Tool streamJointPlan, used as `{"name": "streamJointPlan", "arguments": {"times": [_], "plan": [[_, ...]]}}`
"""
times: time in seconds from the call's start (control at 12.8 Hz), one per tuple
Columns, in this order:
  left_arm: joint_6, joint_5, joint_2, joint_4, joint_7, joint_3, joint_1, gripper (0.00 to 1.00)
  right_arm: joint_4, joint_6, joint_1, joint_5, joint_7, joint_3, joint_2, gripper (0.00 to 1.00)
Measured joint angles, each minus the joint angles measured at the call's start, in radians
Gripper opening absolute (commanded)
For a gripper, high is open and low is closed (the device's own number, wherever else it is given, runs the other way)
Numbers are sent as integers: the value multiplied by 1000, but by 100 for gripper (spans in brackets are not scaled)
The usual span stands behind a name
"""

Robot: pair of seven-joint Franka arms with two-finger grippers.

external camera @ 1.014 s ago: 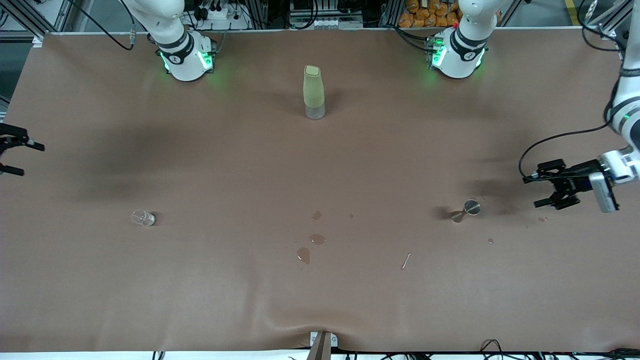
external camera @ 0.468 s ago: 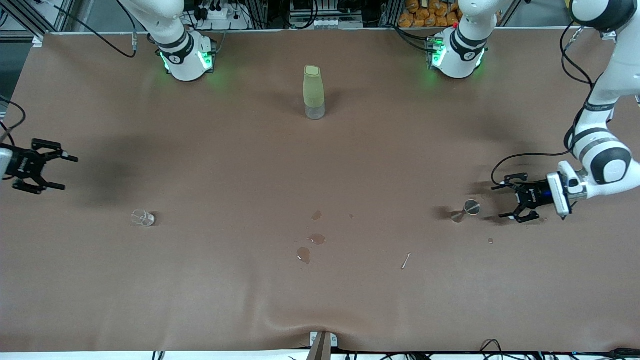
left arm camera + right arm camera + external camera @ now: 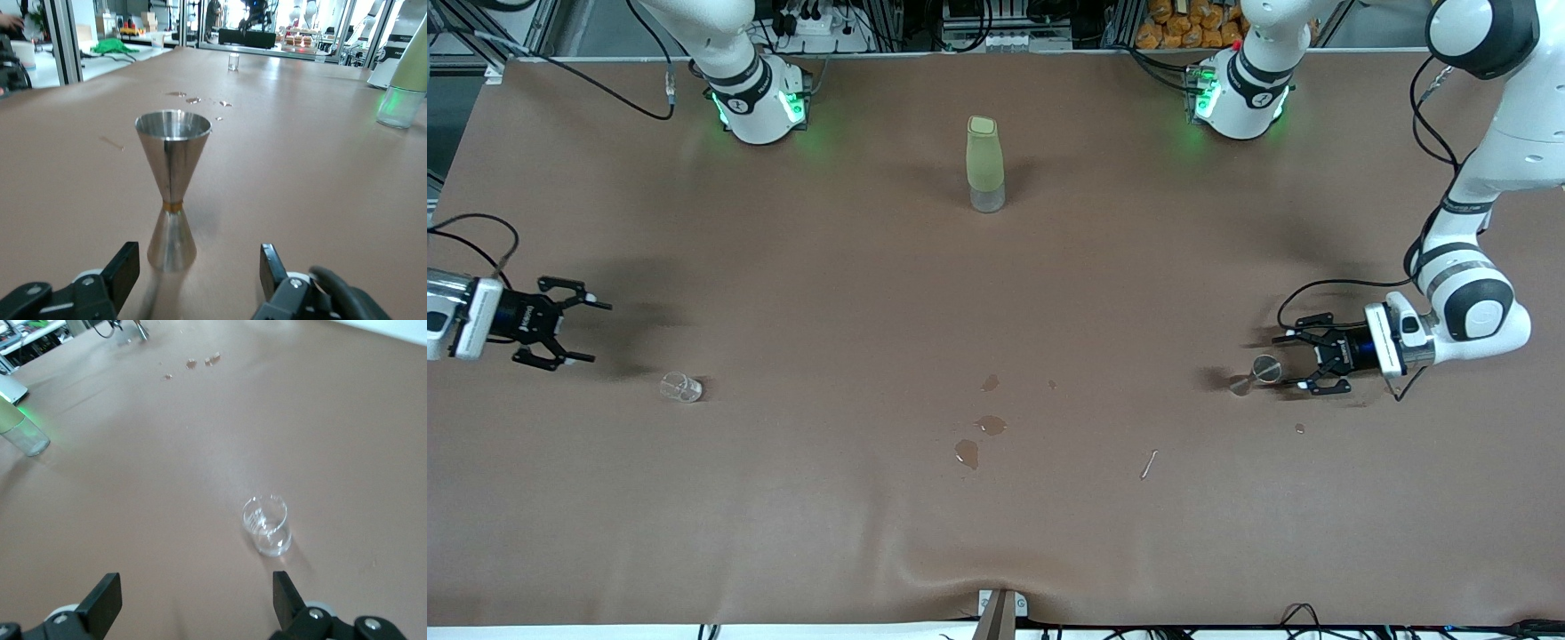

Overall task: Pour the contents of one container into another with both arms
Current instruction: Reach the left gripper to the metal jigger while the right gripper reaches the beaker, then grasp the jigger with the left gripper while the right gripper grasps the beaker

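I had the left tool (image 3: 1291,362) low on the counter (image 3: 996,293), fingers spread wide and empty, right beside the upright jigger (image 3: 1256,373). The right tool (image 3: 569,331), also wide open and empty, hung near the glass cup (image 3: 681,387), which stood well apart from the jigger toward the right arm's end. Best bet: centre the jigger's waist between the fingers before closing, or it tips.

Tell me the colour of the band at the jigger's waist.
Orange-gold, on the silver jigger; the left wrist view shows it best.
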Motion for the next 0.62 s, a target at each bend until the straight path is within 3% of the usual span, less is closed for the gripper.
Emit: {"name": "streamJointPlan", "arguments": {"times": [0.62], "plan": [[0, -110, 43, 16, 41, -25, -61, 64, 2, 41, -4, 232, -263, -1, 135, 100]]}}
